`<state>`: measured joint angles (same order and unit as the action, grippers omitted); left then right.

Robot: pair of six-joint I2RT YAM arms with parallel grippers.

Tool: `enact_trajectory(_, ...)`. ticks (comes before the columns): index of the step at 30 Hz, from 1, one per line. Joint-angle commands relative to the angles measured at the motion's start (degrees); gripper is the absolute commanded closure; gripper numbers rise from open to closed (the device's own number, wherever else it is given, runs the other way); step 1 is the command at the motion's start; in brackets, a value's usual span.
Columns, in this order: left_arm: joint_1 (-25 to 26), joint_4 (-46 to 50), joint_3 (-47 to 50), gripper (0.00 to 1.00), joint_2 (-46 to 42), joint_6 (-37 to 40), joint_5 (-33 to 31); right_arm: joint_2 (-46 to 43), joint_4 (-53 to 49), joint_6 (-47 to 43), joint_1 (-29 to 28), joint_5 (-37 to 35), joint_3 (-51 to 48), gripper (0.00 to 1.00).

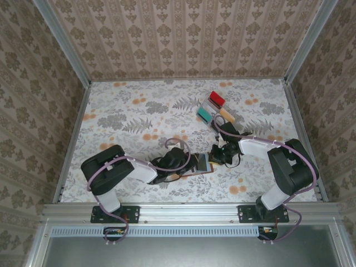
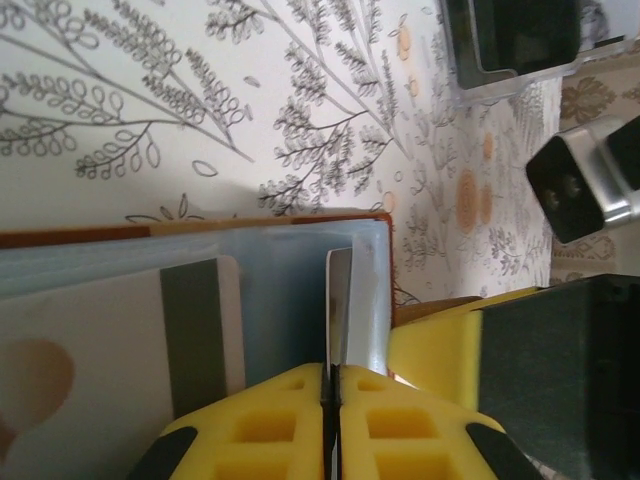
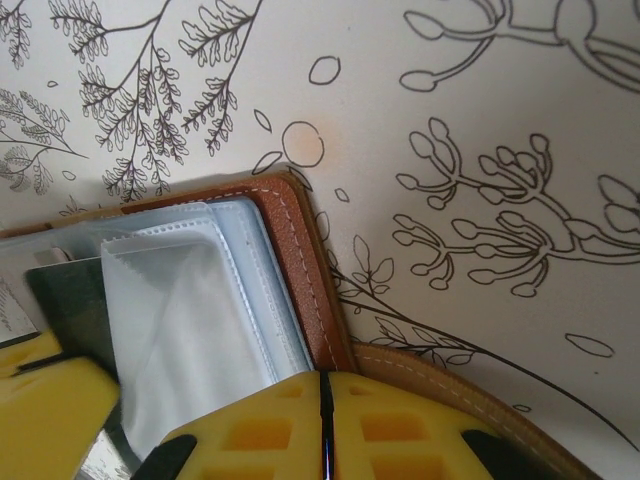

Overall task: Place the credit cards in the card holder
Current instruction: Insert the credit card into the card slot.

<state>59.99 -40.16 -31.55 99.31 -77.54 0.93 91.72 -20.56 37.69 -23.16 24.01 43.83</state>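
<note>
Now the left gripper pinches a thin pale card edge-on, its long axis pointing straight ahead into the open wallet. The right gripper, closed on the wallet's brown cover, steadies it on the table.

No lettering, brand, number or sign is legible anywhere on the flower-patterned table. The pale card with its grey stripe, the brown card holder and the coloured pieces in the clear rack show no print that can be read.
</note>
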Motion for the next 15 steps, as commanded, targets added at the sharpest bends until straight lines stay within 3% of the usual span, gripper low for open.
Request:
enact_trajectory(1, 0.76, 0.57, -1.00, 0.88, 2.92, -1.54, 2.10, 2.58, -1.72, 0.72, -0.75, -3.17, -2.13, 0.90)
enact_trajectory(7, 0.76, 1.02, 0.21, 0.76, 1.81, -2.19, 1.62, 2.42, -1.72, 0.97, -0.75, -3.30, -2.28, 0.90)
enact_trajectory(11, 1.06, 6.43, -0.42, 0.69, -0.91, -1.55, 0.62, 1.89, -1.82, 1.37, -0.76, -3.74, -2.22, 0.90)
enact_trajectory(15, 1.22, 12.93, -1.25, 0.68, -4.03, -1.01, -0.91, 1.87, -2.44, 0.98, -0.75, -3.84, -1.67, 0.90)
